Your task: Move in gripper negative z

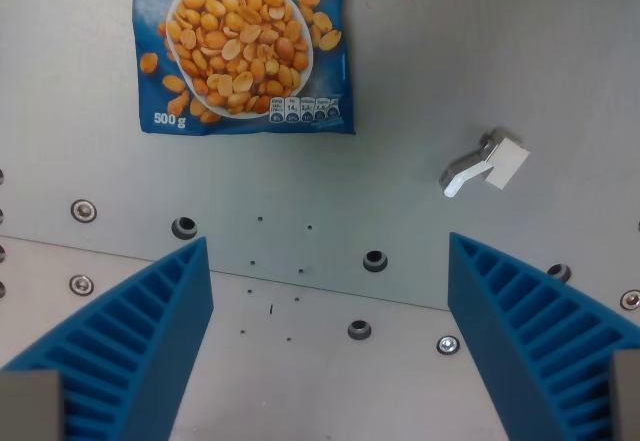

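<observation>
Over the grey table (420, 71), the tool (330, 291) gapes wide, holding nothing.

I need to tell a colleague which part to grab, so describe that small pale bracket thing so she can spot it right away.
Start at the blue peanut bag at the top of the wrist view, then look to the wrist view's right and a little lower on the grey metal table. There lies the small bracket, above the claw's right blue finger. It is the only loose pale piece, a block with a thin arm; everything else nearby is screws and holes.

Peanut bag (240, 46) top cut off
</observation>
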Controlling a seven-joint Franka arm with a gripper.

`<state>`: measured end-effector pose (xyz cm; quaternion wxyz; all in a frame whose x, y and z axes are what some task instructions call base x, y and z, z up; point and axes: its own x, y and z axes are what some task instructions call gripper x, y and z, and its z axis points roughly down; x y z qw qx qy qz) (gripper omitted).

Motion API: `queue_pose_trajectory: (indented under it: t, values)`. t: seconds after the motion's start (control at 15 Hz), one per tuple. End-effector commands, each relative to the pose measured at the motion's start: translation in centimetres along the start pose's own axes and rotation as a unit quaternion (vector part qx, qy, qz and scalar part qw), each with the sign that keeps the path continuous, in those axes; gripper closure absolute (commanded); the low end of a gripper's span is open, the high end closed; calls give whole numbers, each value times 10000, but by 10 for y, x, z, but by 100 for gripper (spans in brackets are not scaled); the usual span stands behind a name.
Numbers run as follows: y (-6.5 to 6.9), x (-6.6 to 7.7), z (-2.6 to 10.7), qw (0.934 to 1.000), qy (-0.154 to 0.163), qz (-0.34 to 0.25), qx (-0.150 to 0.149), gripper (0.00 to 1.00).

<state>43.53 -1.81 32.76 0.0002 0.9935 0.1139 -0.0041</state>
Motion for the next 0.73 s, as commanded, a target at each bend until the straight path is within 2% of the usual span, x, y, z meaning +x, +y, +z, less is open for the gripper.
queue_pose_trajectory:
  t: [0.07,0.73]
  values:
    - [0,0,-8,10000,32,-4,-8,0]
    - [0,-1,-58,10000,32,-4,-8,0]
